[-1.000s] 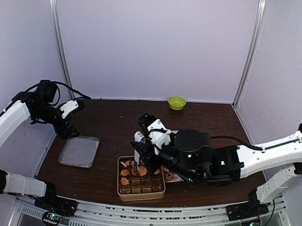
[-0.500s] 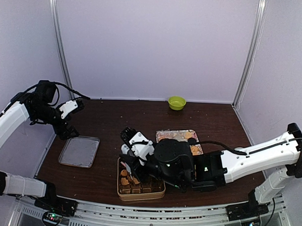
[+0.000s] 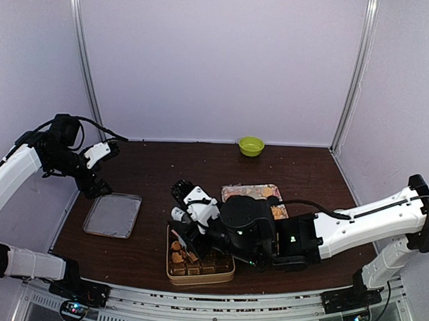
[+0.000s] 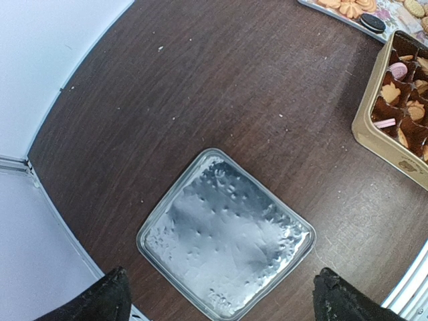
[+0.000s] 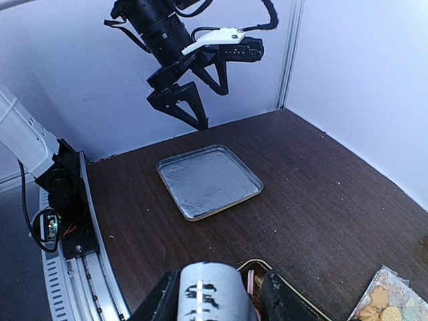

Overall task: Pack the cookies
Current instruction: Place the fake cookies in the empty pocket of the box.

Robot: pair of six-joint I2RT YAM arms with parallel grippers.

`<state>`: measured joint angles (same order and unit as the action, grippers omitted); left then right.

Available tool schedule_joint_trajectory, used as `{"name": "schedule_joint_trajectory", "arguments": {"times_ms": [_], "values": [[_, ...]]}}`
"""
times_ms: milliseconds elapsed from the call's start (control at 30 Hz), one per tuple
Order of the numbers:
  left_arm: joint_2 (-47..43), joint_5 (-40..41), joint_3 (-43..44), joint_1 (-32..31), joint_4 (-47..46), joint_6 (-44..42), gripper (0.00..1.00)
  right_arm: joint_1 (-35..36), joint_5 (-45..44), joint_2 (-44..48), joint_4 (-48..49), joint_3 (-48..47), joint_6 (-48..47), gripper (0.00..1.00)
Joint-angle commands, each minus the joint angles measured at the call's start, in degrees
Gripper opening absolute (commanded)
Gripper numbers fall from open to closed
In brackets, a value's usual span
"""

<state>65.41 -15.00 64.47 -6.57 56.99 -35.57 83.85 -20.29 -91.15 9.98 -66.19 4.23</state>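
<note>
Left gripper point(image 4: 222, 297) spread wide above a dimpled, silvery square tray point(image 4: 224, 227); my right gripper point(image 5: 218, 287) over the rectangular gold tin point(image 4: 374, 144), spread or pinching I cannot tell; round tan and pink cookies point(image 4: 390, 93) in its compartments; desk point(image 4: 200, 87) dark woodgrain.

Right arm point(image 3: 268, 231) overhangs tin point(image 3: 196, 279); bare table point(image 3: 165, 174) rings silver tray point(image 3: 112, 215).
</note>
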Motion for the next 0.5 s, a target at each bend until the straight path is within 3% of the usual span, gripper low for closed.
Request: {"name": "schedule_joint_trajectory", "arguments": {"times_ms": [0,467], "values": [[-0.7,-0.7,-0.2,0.3,-1.8,-0.4,0.97,-1.4,1.1,3.9,3.1,1.5,2.4,0.38],[-0.5,-0.8,0.3,0.3,-1.8,-0.4,0.97,-9.5,0.9,18.1,6.7,14.9,9.1,0.27]]}}
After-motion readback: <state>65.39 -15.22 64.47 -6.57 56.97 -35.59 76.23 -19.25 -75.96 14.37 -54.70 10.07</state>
